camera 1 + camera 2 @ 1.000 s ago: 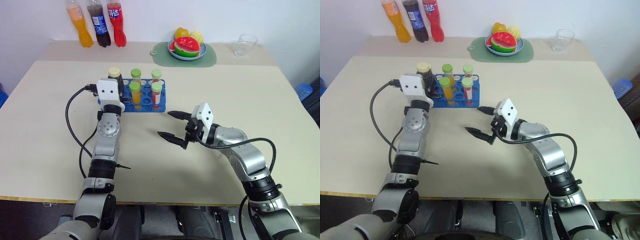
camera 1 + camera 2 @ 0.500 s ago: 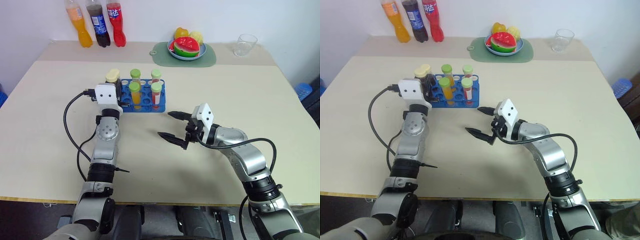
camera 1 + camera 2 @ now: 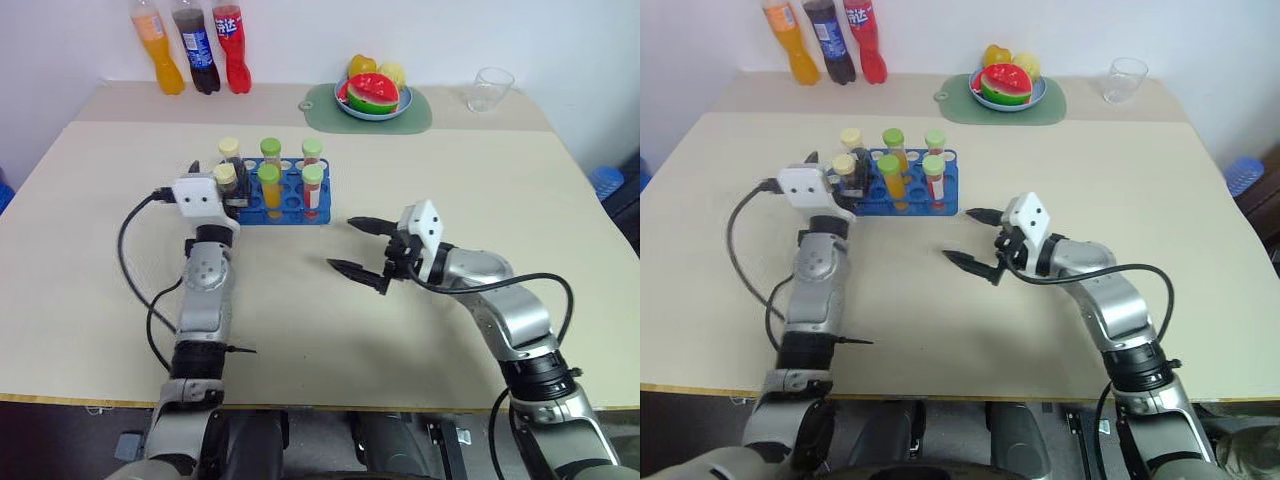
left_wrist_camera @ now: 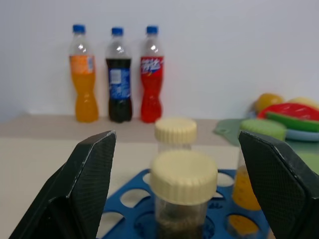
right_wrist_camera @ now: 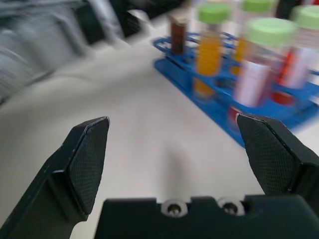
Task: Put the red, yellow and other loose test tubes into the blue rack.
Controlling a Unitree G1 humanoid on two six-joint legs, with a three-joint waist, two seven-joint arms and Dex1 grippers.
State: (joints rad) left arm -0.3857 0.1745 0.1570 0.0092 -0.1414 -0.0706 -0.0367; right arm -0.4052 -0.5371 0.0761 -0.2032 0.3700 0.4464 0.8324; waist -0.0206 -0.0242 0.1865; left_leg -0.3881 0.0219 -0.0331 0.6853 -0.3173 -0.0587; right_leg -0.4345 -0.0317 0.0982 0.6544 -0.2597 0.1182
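1. The blue rack [image 3: 280, 200] is seen standing on the table [image 3: 120, 300], left of centre and toward the far side.
2. Six capped tubes are held upright in the rack: two with cream caps at its left end, two with yellow-orange liquid and green caps in the middle, and two with red liquid and green caps at its right end.
3. The near cream-capped tube [image 4: 183, 196] is seated in a hole at the rack's near left corner, with the far cream-capped tube [image 4: 175, 133] directly behind it.
4. The left gripper [image 3: 222, 178] is placed at the rack's left end, its two fingers spread wide on either side of the near cream-capped tube and not touching it; the tube is released.
5. The right gripper [image 3: 366, 250] is held just above the table, to the right of and nearer than the rack, apart from it; its fingers are spread wide with nothing between them.
6. Three soda bottles [image 3: 197, 48] are lined up at the far left edge.
7. A green mat [image 3: 416, 112] bearing a plate of fruit [image 3: 372, 94] is seen at far centre, with a clear glass [image 3: 491, 89] to its right.
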